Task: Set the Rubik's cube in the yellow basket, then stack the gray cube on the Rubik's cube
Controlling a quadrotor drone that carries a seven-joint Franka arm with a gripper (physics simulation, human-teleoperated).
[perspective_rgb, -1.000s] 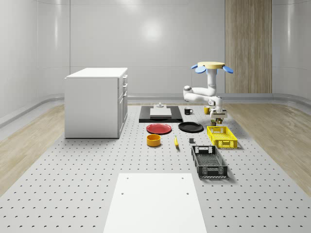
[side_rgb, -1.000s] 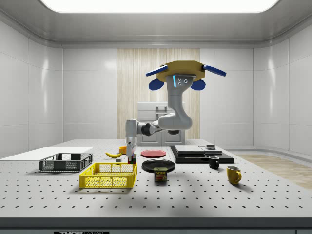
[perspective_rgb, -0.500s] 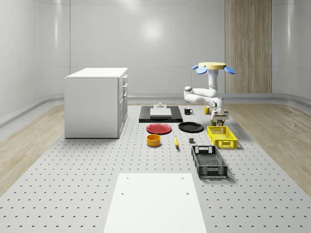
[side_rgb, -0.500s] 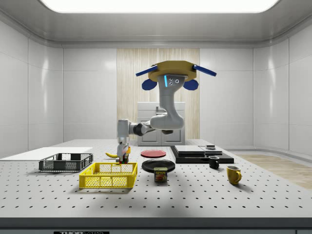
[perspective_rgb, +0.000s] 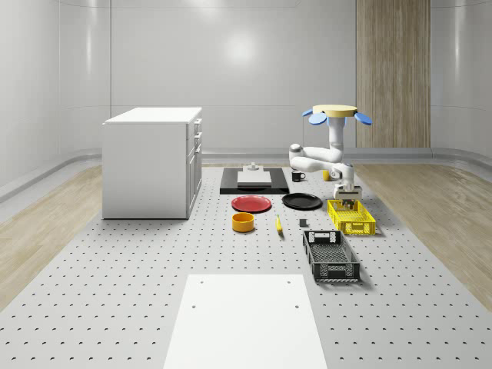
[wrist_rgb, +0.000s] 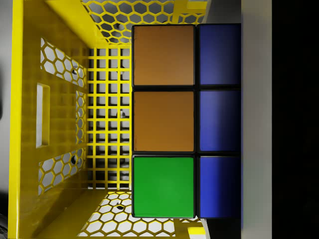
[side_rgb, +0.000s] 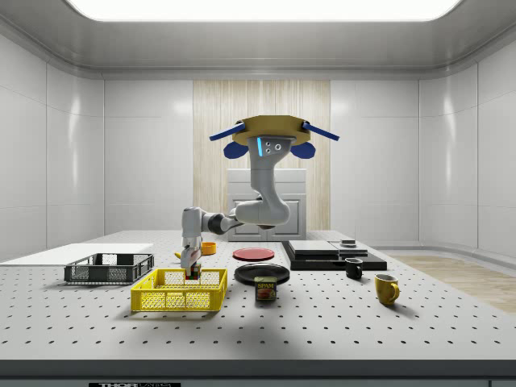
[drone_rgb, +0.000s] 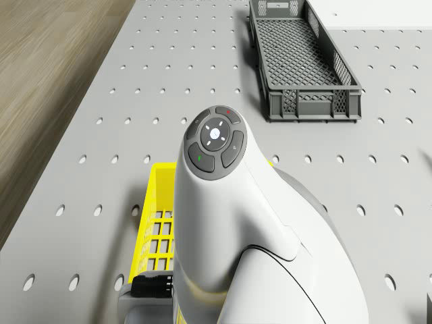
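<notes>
— Rubik's cube [wrist_rgb: 187, 122]: where does it sit?
— Clamped in the jaws of the gripper [side_rgb: 192, 272], at the rim of the yellow basket [side_rgb: 179, 291], near the end that is farther from the gray crate [side_rgb: 109, 268]. The wrist view has orange, green and blue tiles close up, with the basket's mesh floor and honeycomb walls beyond them. Whether the cube touches the floor I cannot tell.
— And the drone [side_rgb: 271, 137]?
— It hovers above the surface [perspective_rgb: 154, 261], in the side view over the black plate [side_rgb: 262, 273] and to the right of the basket. The arm [side_rgb: 256, 208] hangs down from it and reaches across toward the side view's left, the wrist pointing straight down into the basket.
— What else stands around?
— In the whole-scene view a red plate [perspective_rgb: 251, 204], an orange bowl [perspective_rgb: 243, 222] and a banana [perspective_rgb: 278, 224] lie to the left of the basket. A white cabinet [perspective_rgb: 152, 161] stands further left, and a white board [perspective_rgb: 246, 319] lies nearest the camera. In the side view a tin can [side_rgb: 265, 289] sits just right of the basket, then a black mug [side_rgb: 353, 268] and a yellow mug [side_rgb: 386, 289].
— The gray cube?
— I cannot make it out with any certainty.
</notes>
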